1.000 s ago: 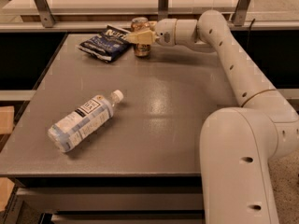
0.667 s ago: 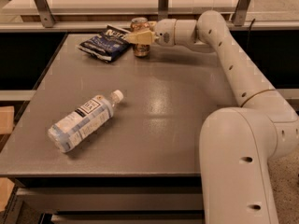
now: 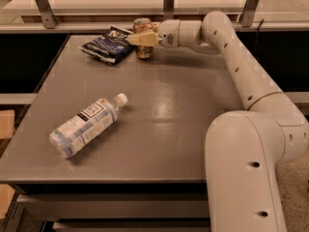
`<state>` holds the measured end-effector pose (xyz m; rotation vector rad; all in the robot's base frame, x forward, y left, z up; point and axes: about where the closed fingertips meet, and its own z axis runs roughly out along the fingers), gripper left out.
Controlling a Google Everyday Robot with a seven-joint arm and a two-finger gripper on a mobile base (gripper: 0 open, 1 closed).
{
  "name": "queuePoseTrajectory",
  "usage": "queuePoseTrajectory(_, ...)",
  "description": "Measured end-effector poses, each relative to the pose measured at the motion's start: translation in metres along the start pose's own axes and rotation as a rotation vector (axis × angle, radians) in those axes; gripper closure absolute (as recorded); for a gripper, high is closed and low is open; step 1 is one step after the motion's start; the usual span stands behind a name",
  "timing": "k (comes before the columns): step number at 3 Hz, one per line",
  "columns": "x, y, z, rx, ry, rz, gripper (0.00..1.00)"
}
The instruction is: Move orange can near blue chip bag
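Note:
The orange can (image 3: pixel 144 52) stands upright on the grey table (image 3: pixel 183 115) at its far edge. It is just right of the blue chip bag (image 3: pixel 107 45), which lies flat at the back, with a small gap between them. My gripper (image 3: pixel 140 38) reaches in from the right at mid-height of the can and covers the can's middle band. The can's base rests on the table. The white arm (image 3: pixel 227 42) runs from the gripper back to the right.
A clear plastic water bottle (image 3: pixel 87 125) lies on its side at the front left of the table. A shelf rail with metal posts (image 3: pixel 168 1) runs behind the table's far edge. My white base (image 3: pixel 246 173) stands at the front right.

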<state>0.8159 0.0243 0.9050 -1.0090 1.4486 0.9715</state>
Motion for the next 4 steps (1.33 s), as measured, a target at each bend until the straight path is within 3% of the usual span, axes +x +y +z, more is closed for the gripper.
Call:
queuePoseTrajectory(2, 0.0009, 0.0027, 0.0073, -0.01, 0.0, 0.002, 0.13)
queuePoseTrajectory(3, 0.0013, 0.004, 0.0108, -0.015, 0.0, 0.003, 0.0)
queuePoseTrajectory(4, 0.0014, 0.004, 0.0109, -0.015, 0.0, 0.003, 0.0)
